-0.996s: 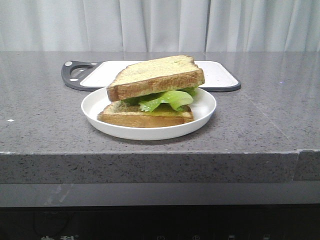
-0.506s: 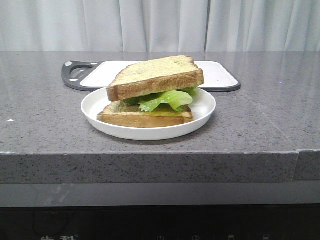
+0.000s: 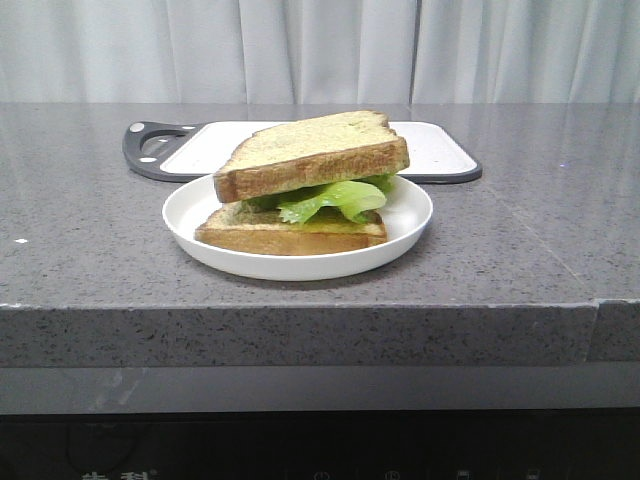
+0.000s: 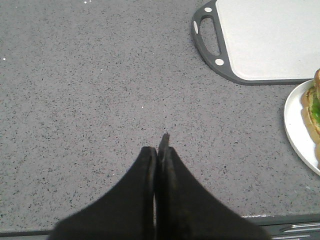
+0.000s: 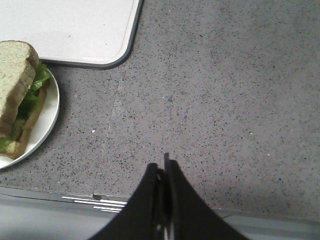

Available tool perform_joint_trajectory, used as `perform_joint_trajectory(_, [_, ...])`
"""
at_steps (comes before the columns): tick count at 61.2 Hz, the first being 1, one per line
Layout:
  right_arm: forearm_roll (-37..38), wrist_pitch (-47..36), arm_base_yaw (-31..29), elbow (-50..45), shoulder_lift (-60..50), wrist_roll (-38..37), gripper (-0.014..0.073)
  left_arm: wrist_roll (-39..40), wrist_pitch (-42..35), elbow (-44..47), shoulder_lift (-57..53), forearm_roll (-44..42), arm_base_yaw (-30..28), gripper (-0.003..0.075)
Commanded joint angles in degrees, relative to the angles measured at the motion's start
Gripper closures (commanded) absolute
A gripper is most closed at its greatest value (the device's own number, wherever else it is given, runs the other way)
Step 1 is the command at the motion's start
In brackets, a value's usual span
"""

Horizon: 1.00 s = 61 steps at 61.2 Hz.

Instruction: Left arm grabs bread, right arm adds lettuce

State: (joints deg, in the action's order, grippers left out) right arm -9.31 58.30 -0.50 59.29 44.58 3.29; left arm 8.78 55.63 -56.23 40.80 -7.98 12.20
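The task looks finished: the bread [image 3: 312, 152] lies on the lettuce [image 3: 330, 198] over a lower slice [image 3: 290, 230] on the white plate [image 3: 405, 225], well off to the side of both jaws. The left arm [image 4: 159, 150] and right arm [image 5: 164, 167] hang over bare tabletop [image 4: 90, 90], jaws pressed together, holding nothing. No legible writing shows.

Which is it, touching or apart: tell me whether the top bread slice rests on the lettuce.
Touching. In the front view the bread lies tilted directly on the lettuce, with no gap between crust and leaf, above the lower slice on the white plate.
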Motion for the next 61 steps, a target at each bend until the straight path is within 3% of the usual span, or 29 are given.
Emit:
perform_joint_trajectory(1, [-0.3, -3.1, -0.2, 1.5, -0.3, -0.1, 0.0660, 0.4, -4.0, -1.5, -0.1, -0.3, -0.2, 0.0741])
perform_joint_trajectory(17, [-0.3, -3.1, -0.2, 1.5, -0.3, -0.1, 0.0660, 0.0, -5.6, 0.2, -2.3, -1.7, -0.3, 0.0741])
perform_joint_trajectory(44, [-0.3, -3.0, -0.2, 1.5, -0.3, -0.1, 0.0660, -0.3, -39.3, 35.0, -26.9, 6.5, -9.3, 0.0741])
perform_joint_trajectory(61, [-0.3, -3.0, -0.2, 1.5, -0.3, -0.1, 0.0660, -0.3, -52.3, 50.0, -38.6, 6.8, -10.8, 0.0741])
